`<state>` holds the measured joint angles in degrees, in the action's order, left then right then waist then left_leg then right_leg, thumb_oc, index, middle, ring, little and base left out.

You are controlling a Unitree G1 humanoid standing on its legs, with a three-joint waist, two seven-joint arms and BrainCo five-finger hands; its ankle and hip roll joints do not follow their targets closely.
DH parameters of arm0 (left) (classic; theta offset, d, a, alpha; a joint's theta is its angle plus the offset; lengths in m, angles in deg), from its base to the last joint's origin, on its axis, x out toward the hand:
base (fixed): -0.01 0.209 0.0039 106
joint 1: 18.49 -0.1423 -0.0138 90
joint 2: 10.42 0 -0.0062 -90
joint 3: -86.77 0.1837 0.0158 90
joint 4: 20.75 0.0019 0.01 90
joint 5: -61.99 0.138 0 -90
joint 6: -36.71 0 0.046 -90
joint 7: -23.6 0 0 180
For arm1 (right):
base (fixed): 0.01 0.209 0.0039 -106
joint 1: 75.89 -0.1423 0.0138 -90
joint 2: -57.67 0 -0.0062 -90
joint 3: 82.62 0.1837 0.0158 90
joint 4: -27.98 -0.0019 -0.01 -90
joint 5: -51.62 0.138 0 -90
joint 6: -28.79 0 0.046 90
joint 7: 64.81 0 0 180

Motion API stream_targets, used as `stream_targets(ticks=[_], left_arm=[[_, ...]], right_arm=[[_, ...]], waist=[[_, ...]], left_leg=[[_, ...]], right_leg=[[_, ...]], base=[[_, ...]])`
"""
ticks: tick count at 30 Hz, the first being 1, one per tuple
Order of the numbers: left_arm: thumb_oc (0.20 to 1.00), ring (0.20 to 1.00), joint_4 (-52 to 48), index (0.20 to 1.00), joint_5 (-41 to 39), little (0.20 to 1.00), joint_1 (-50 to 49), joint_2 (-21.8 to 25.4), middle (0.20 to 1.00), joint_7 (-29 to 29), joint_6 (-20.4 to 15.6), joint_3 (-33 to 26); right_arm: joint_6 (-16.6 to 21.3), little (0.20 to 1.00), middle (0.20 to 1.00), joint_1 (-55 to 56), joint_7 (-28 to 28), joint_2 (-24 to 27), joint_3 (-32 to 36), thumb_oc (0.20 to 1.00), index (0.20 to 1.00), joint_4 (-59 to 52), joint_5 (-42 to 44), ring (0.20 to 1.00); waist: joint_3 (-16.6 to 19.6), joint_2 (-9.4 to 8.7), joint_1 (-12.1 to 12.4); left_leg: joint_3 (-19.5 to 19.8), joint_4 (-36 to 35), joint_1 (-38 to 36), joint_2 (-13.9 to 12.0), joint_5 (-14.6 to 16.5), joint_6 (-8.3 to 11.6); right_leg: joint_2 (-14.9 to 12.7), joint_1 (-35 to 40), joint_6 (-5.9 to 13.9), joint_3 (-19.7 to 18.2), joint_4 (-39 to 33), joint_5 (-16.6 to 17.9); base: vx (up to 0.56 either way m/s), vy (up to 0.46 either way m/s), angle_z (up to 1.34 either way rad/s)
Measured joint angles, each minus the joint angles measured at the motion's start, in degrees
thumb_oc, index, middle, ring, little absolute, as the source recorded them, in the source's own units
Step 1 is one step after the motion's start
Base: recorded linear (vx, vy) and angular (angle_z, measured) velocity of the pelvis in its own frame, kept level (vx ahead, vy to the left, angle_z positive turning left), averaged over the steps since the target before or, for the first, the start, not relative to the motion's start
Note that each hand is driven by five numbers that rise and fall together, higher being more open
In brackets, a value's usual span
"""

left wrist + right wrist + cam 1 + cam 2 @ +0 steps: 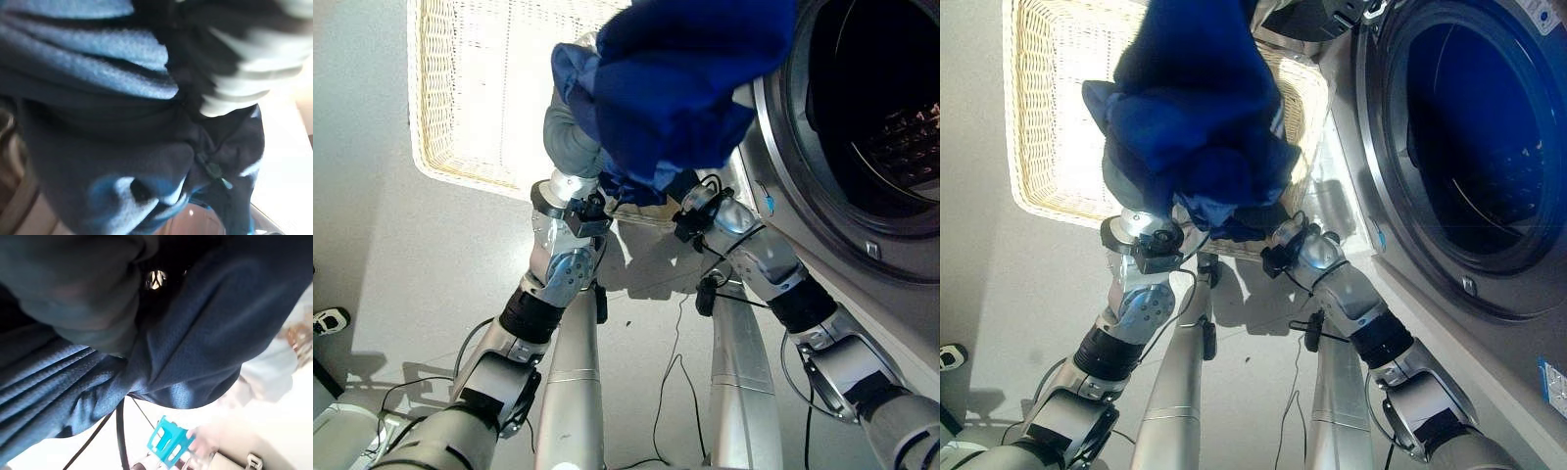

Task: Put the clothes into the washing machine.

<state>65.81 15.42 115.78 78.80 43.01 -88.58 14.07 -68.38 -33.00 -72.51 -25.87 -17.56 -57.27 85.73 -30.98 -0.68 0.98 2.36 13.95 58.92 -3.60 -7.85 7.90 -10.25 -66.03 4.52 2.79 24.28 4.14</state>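
While I lift the blue clothes (680, 83), grips hidden under cloth, the washing machine drum (891, 108) gapes at three o'clock.

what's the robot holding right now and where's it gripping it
A bundle of blue clothes, carried from underneath by both arms between the wicker basket and the washing machine. The hands are buried in cloth; exact grip cannot be told.

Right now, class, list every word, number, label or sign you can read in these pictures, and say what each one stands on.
No text can be read.
Small blue sticker on the washing machine front beside the door ring: too small to read.
Patterned label lower on the machine's front: too blurred to read.
Turquoise tag below the blue clothes: no legible characters.
Wicker basket: no print visible.
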Motion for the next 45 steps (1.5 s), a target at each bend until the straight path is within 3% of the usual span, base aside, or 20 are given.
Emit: stream_targets(ticks=[7,8,9,10,11,12,13,18,30,37,45], left_arm=[[0.200,0.200,0.0,0.200,13.4,0.200,-0.3,1.0,0.200,-16.0,-1.9,-0.4],[0.244,0.244,0.0,0.244,15.1,0.244,-0.6,1.1,0.244,-18.7,-1.8,-0.5],[0.382,0.382,0.0,0.382,17.0,0.382,-0.6,1.2,0.382,-21.7,-1.6,-0.6],[0.460,0.460,0.0,0.460,18.7,0.460,-0.9,1.4,0.460,-25.5,-1.1,-0.6],[0.711,0.711,0.0,0.711,19.4,0.711,-1.1,1.6,0.711,-27.9,-0.1,-0.6],[0.815,0.815,0.0,0.815,20.7,0.815,-1.2,1.7,0.815,-30.6,1.2,-0.8],[1.000,1.000,0.0,1.000,21.0,1.000,-1.3,1.9,1.000,-31.7,1.9,-0.8],[1.000,1.000,0.0,1.000,21.1,1.000,-2.5,3.6,1.000,-36.8,7.4,-1.3],[1.000,1.000,0.0,1.000,23.4,1.000,-3.4,5.7,1.000,-38.0,15.2,-1.0],[1.000,1.000,0.0,1.000,26.2,1.000,-3.3,6.6,1.000,-40.0,16.6,-1.0],[1.000,1.000,0.1,1.000,29.1,1.000,-3.7,7.3,1.000,-46.1,17.6,-1.2]], right_arm=[[0.2,0.200,0.200,0.4,-0.7,1.0,1.0,0.200,0.200,0.0,3.8,0.200],[0.3,0.200,0.200,0.6,-0.8,1.0,1.4,0.200,0.200,-0.1,3.9,0.200],[0.6,0.200,0.200,1.0,-0.9,1.0,1.8,0.200,0.200,-0.2,4.2,0.200],[1.0,0.200,0.200,1.4,-1.2,1.1,2.3,0.200,0.200,-0.3,5.1,0.200],[1.4,0.200,0.200,1.6,-1.2,1.2,2.5,0.200,0.200,-0.3,5.6,0.200],[2.0,0.200,0.200,1.9,-1.2,1.3,2.9,0.200,0.200,-0.8,6.1,0.200],[2.3,0.200,0.200,2.2,-1.2,1.4,3.2,0.200,0.200,-1.2,6.3,0.200],[5.1,0.200,0.200,2.8,-2.3,1.5,6.1,0.200,0.200,-4.2,9.9,0.200],[9.8,0.200,0.200,5.0,-3.0,1.4,8.6,0.200,0.200,-8.7,10.6,0.200],[14.7,0.200,0.200,4.7,-2.1,1.3,10.3,0.200,0.200,-9.3,10.5,0.200],[20.5,0.200,0.200,5.2,-2.1,0.7,12.2,0.200,0.200,-15.4,10.5,0.200]], waist=[[0.0,0.00,0.0],[0.0,0.00,0.0],[0.0,0.00,0.1],[0.0,0.01,0.1],[0.0,0.01,0.1],[0.0,0.01,0.2],[0.0,0.01,0.2],[-0.1,0.11,0.3],[-0.1,0.19,1.4],[-0.1,0.19,1.4],[-0.1,0.19,1.2]], left_leg=[[0.1,0.0,0.0,0.0,0.0,0.01],[0.1,0.0,0.0,0.0,0.0,0.02],[0.1,0.0,0.0,0.0,0.0,0.03],[0.1,-0.1,0.0,0.0,0.0,0.03],[0.2,-0.2,0.0,0.0,0.0,0.03],[0.2,-0.3,0.0,0.0,0.0,0.03],[0.2,-0.3,0.0,0.0,0.0,0.04],[0.4,-0.4,0.2,0.0,0.1,0.11],[0.9,0.1,0.6,0.0,0.4,0.46],[0.9,0.1,0.8,0.0,0.4,0.46],[0.9,0.0,0.8,0.0,0.4,0.46]], right_leg=[[0.0,0.0,-0.04,0.1,0.0,-0.2],[0.0,0.0,-0.04,0.1,0.1,-0.2],[0.0,0.0,-0.04,0.1,0.1,-0.3],[0.0,0.0,-0.02,0.1,0.1,-0.3],[0.0,0.0,-0.02,0.2,0.0,-0.4],[0.0,0.0,-0.03,0.2,0.0,-0.4],[0.0,-0.1,-0.03,0.2,0.0,-0.4],[-0.1,-0.2,-0.02,0.4,0.0,-0.7],[-0.3,-0.8,-0.23,1.0,1.5,-1.8],[-0.3,-1.0,-0.20,0.9,1.5,-1.8],[-0.3,-1.0,-0.21,0.9,1.5,-1.8]], base=[[0.00,0.000,0.00],[0.00,0.000,0.00],[0.00,0.000,0.00],[0.00,0.000,0.00],[0.00,0.000,0.00],[0.00,0.000,0.00],[0.00,0.000,0.00],[0.00,0.000,0.00],[0.00,0.006,0.01],[0.00,0.000,0.00],[0.00,0.000,0.00]])
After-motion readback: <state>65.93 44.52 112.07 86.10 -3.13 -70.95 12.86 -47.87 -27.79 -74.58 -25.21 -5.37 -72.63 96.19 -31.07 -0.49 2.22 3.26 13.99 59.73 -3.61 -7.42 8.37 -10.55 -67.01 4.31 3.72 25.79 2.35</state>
